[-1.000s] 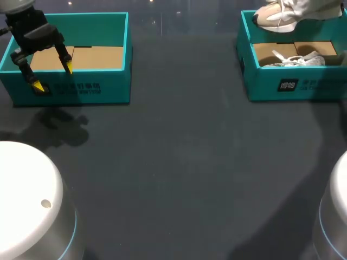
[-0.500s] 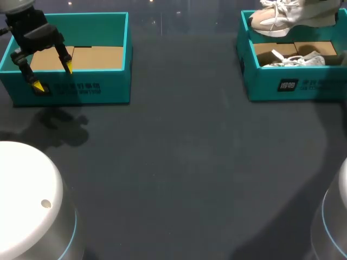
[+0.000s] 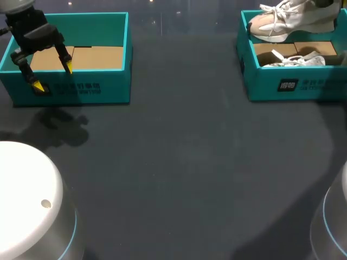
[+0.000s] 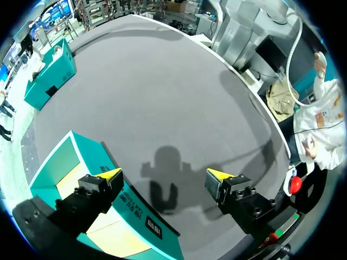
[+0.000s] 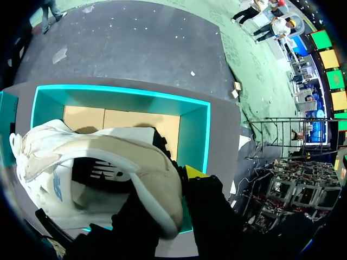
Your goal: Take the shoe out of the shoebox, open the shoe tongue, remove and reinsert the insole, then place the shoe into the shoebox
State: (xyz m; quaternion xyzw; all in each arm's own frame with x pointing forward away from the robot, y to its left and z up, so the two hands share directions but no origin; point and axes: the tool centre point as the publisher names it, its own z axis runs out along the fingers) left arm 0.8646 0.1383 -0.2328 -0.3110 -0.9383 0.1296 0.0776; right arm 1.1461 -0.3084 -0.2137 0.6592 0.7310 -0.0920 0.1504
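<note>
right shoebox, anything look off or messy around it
Nothing damaged. The shoe hangs tilted over the far side of the right shoebox, heel in the right arm's jaws, laces dangling loose. What looks like a second shoe lies low inside the box, its laces sprawled.

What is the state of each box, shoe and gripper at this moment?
left gripper: open, holding nothing.
right gripper: shut on the shoe.
shoe: held in the air above the right shoebox.
right shoebox: open, second shoe lying inside.
left shoebox: open, no shoe inside.
</note>
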